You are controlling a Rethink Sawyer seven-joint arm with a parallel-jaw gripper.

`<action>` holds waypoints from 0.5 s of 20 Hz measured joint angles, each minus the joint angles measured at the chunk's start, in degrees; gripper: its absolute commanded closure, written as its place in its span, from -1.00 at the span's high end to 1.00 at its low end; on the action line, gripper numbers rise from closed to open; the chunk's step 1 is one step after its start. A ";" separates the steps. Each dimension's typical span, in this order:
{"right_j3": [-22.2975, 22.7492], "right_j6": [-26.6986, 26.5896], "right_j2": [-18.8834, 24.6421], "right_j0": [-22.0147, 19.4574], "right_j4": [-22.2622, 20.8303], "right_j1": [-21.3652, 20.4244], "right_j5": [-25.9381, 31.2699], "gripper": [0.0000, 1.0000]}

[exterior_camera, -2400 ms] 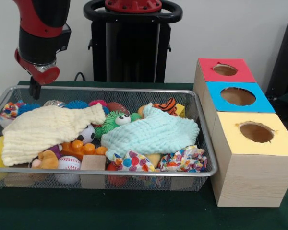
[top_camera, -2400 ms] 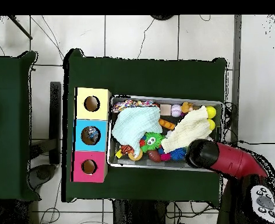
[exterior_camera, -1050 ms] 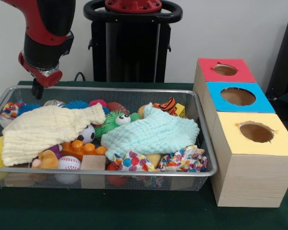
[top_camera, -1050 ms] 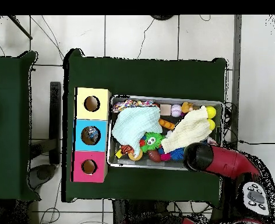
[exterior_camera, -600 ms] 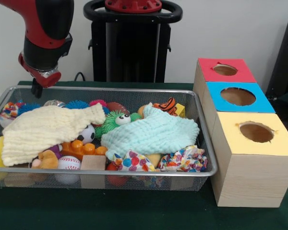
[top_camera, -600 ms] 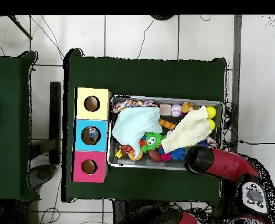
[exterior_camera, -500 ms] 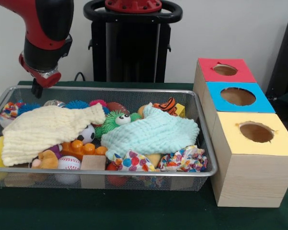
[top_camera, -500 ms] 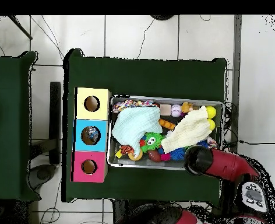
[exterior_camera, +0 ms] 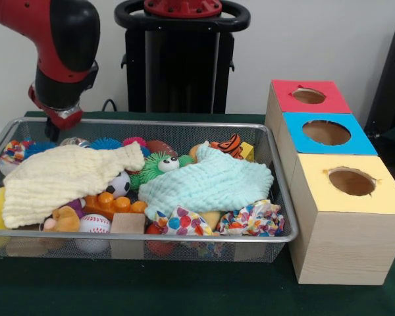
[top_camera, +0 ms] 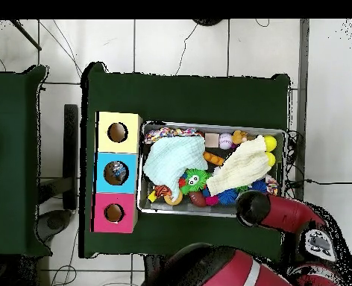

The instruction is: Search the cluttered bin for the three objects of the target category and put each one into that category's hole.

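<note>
Compared with the frame a bit earlier, the red arm's end was seen shifted a touch lower and toward the bin's far corner, and more red arm was visible at the bottom of the overhead view. Gripper (exterior_camera: 51, 129) was held just above the rim at the far left corner in the front view; whether the fingers were open or shut honestly couldn't be told, and nothing could be seen held. The bin (exterior_camera: 184, 123) was sat on the green table (exterior_camera: 151, 289), just beside three boxes topped red (exterior_camera: 309, 97), blue (exterior_camera: 327, 133) and yellow (exterior_camera: 351, 183), each with a round hole. Inside, a cream cloth (exterior_camera: 66, 178) and a mint cloth (exterior_camera: 207, 183) were draped over mixed toys, with a green fuzzy toy (exterior_camera: 159, 168) between them.
</note>
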 measured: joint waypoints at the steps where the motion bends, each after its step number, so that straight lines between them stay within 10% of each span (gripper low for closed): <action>1: -0.07 0.00 0.00 -0.13 0.00 0.30 -0.63 -1.00; 10: -0.75 0.00 0.26 -2.57 0.01 3.77 -8.82 -1.00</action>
